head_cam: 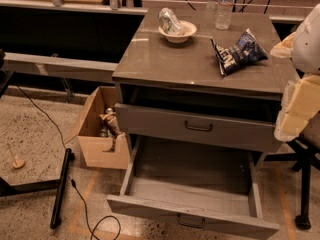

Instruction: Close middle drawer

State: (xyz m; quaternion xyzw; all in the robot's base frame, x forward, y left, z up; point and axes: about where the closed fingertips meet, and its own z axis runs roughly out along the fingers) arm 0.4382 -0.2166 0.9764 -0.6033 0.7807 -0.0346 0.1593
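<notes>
The middle drawer [192, 204] is a wide, deep grey metal drawer with a low front panel and a small dark bail handle [190, 221]. It is pulled far out toward me and its inside looks empty. Above it, the taller-fronted grey drawer [160, 124] stands slightly out from the cabinet. The lowest drawer is hidden. My gripper [296, 106] shows as cream-coloured blocks at the right edge, close to the camera. It is level with the taller drawer's right end, above and to the right of the middle drawer, touching neither.
On the cabinet top [165, 59] are a bowl [177, 31] with a crumpled item, a water bottle [225, 6] and a dark chip bag [239, 51]. An open cardboard box [97, 136] stands left of the cabinet. A black bar [61, 186] and cable lie on the floor. A dark stand [303, 184] is at the right.
</notes>
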